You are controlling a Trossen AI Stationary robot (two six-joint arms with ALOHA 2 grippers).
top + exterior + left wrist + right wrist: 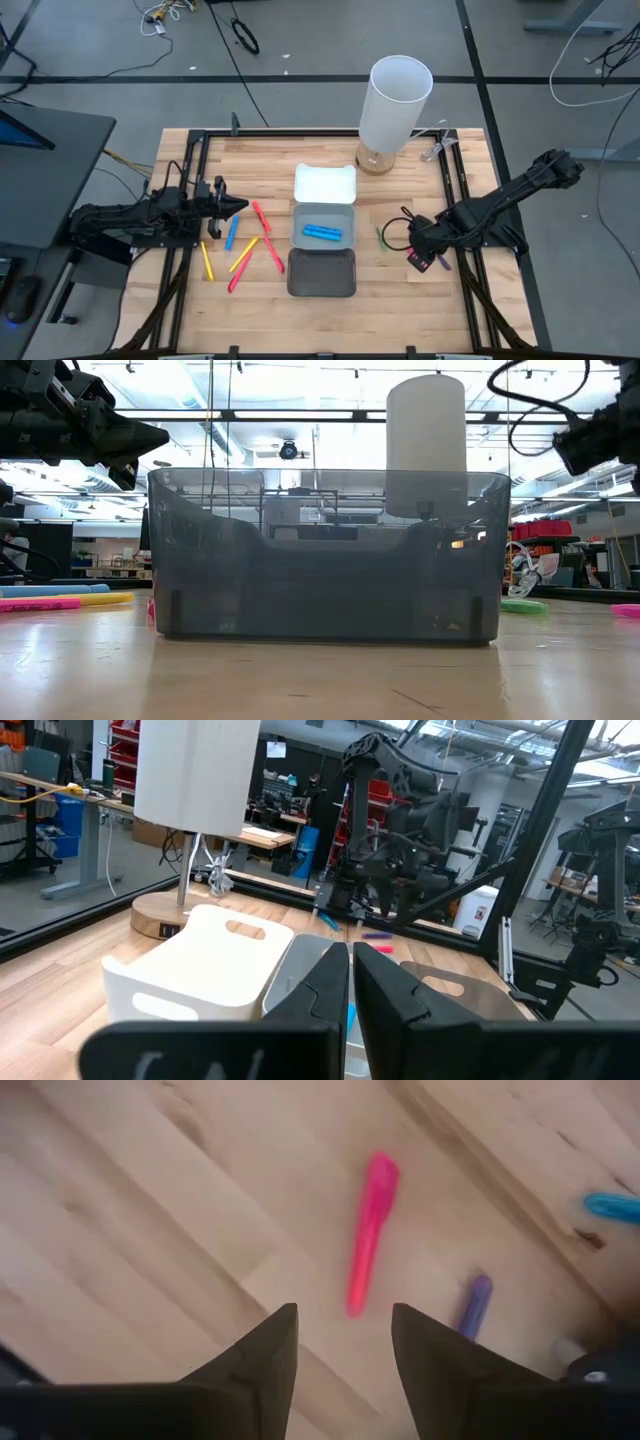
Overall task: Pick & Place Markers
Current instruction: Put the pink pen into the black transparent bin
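Wood-plank table (330,310) sits in a workshop with cables trailing over the floor behind it. Biggest thing on it is a white cylinder lamp (398,105) at the far edge, then three trays lined up in the middle: white tray (325,184) farthest, a light grey tray (324,213) with two blue markers (322,233) already inside, and the dark grey tray (322,272) nearest. Left gripper (240,207) hovers pinched together, empty, just past a scatter of loose markers (240,255) in red, yellow, orange and blue lying left of the trays. Right gripper (342,1342) hangs with its fingers parted right above a pink marker (371,1230) on the right side, a purple marker (474,1305) lying just beside it.

What could go wrong: the pink one lies off-centre between the fingers, so closing might flick it away or snag the purple neighbour too.

Hard to see: the low view is mostly blocked by the dark tray, and the green marker (381,236) is a sliver.
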